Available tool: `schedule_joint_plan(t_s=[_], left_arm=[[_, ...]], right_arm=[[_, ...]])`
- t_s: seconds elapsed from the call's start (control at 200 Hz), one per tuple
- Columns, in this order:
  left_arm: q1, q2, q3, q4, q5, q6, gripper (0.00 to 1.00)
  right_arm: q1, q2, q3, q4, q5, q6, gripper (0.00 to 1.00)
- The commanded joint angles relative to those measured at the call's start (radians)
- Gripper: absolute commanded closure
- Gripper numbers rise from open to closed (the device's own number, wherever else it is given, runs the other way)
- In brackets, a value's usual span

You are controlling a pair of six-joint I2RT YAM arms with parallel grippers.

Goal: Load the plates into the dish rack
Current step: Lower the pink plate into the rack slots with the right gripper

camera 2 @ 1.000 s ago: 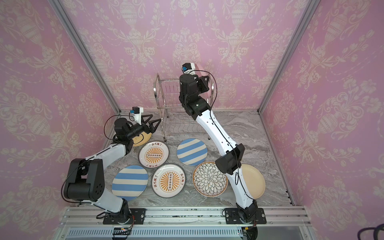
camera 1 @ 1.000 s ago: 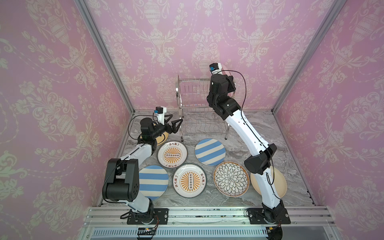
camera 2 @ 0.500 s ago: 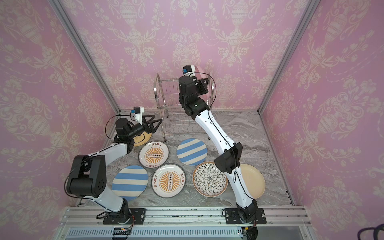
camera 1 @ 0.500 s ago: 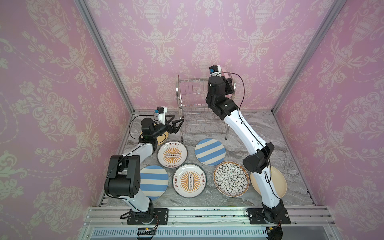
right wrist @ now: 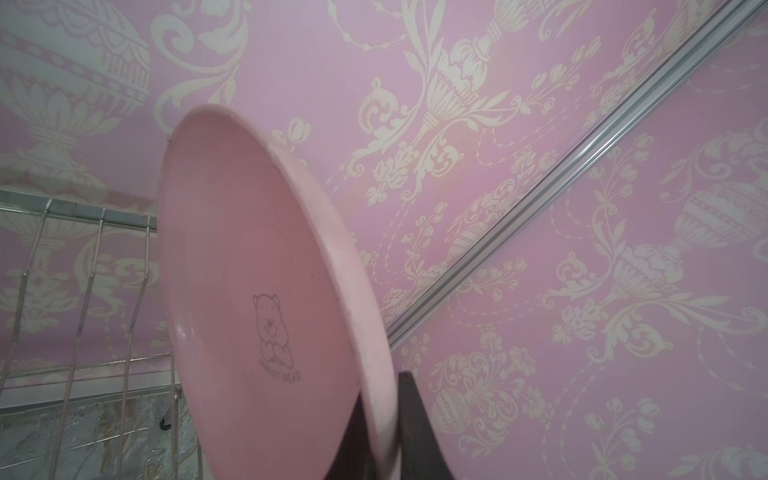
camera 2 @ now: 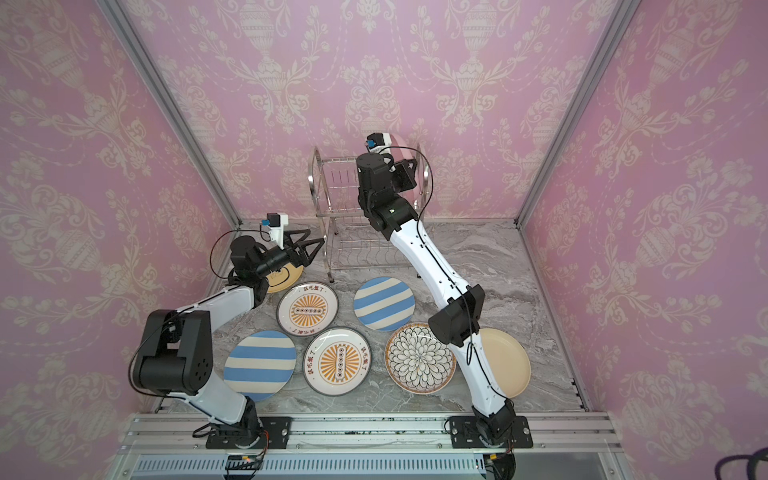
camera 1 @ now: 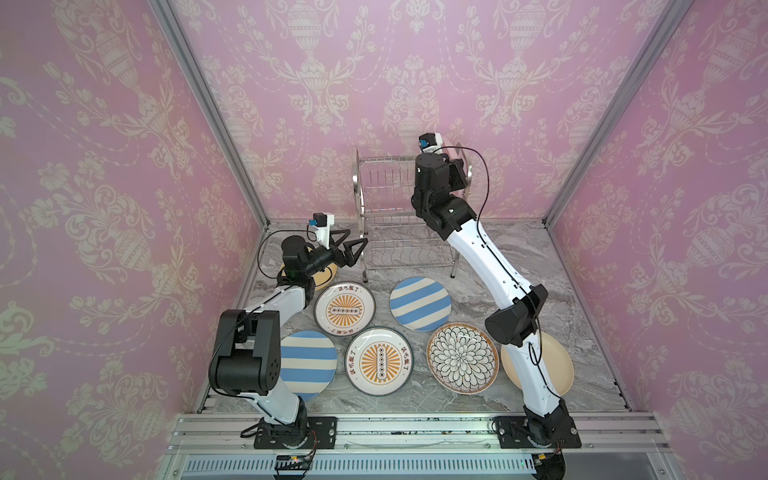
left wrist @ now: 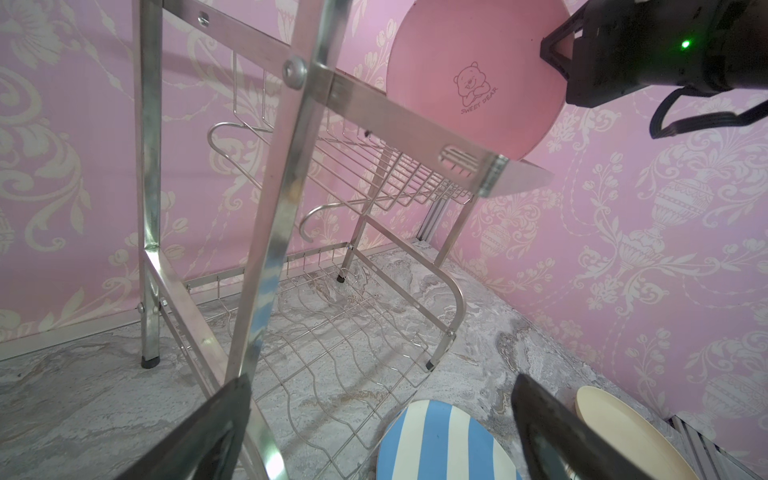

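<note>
Plate, pink [right wrist: 257,270]: held upright on edge over the upper tier of the dish rack [left wrist: 415,124]; whether it is seated in a slot cannot be told.
Right gripper [right wrist: 384,419]: jaws pinched narrow on the plate's rim.
Left gripper [camera 1: 355,243]: jaws spread wide, empty, beside the rack's lower tier.
Handling: judged light, stiff and slippery; best gripped by the rim and kept vertical.
Other plates [camera 1: 419,303]: laid flat in front of the rack.

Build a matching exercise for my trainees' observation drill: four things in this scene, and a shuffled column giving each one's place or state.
Things:
1. pink plate
2. beige plate
3. yellow plate
4. left gripper

Place or state:
A. open, near the dish rack
B. flat on the table, far right
C. clamped on edge in the right gripper
D. flat on the table, far left

Pairs: 1-C, 2-B, 3-D, 4-A
</note>
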Motion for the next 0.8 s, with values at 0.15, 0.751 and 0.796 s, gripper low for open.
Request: schedule_joint_plan(t_s=[0.15,0.751,0.796], left_arm=[[0.01,0.005,0.013,0.031,0.025,-0.02,0.01],[0.009,0.025,0.004,0.07,0.043,-0.048,0.01],[0.009,0.03,0.007,0.071,0.045,-0.051,0.01]], right_arm=[[-0.011,-0.034,0.008,0.221,0.057,-0.137,1.0],[-0.029,-0.007,0.017,0.261,0.054,-0.126,1.0],[-0.032,-0.005,0.016,0.242,0.05,-0.105,1.0]])
